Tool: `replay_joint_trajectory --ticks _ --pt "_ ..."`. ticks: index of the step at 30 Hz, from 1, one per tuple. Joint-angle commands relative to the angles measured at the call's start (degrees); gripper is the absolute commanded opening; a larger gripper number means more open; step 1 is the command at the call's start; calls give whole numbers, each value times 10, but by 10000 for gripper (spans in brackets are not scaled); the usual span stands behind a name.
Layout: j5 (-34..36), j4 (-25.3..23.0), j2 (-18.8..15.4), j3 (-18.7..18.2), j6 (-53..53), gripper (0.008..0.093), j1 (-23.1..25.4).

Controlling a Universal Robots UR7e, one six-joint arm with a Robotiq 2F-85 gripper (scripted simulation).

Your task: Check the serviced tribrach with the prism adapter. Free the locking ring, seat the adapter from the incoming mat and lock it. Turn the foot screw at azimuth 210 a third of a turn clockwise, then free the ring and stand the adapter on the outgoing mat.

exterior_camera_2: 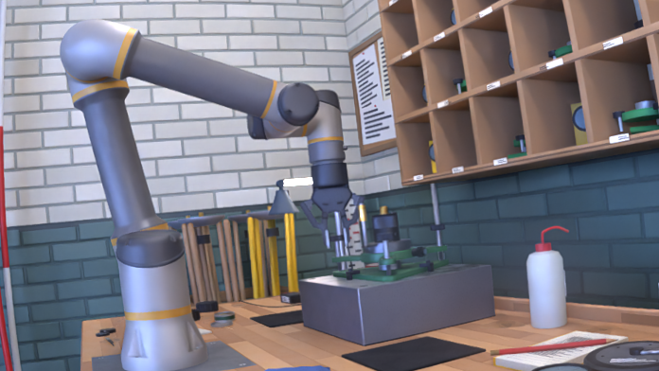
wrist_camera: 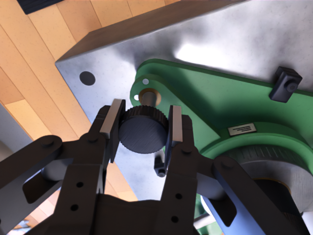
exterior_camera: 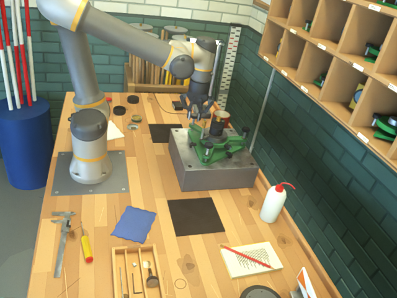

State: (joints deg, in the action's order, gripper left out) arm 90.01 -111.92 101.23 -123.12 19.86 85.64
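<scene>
The dark prism adapter [exterior_camera: 217,125] stands seated in the middle of the green tribrach [exterior_camera: 215,144], which sits on the grey steel block [exterior_camera: 211,159]. My gripper [wrist_camera: 145,124] is at the far corner of the tribrach, its two finger pads closed on either side of the black knurled foot screw knob [wrist_camera: 142,131]. The graduated locking ring [wrist_camera: 273,156] shows at the right of the wrist camera view.
A red mug [exterior_camera: 222,117] stands behind the block. One black mat [exterior_camera: 164,132] lies on the bench beyond the block and another [exterior_camera: 195,216] in front of it. A white squeeze bottle [exterior_camera: 273,203] stands near the right bench edge, a blue cloth [exterior_camera: 134,223] left of the near mat.
</scene>
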Motion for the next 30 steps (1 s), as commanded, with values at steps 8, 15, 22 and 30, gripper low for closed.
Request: replay_joint_trajectory --ticks 8,15,22,30 --pt "0 0 0 0 150 80 0" --pt "0 0 0 0 279 80 0" --pt "0 0 0 0 394 80 0" --pt "0 0 0 0 504 80 0"
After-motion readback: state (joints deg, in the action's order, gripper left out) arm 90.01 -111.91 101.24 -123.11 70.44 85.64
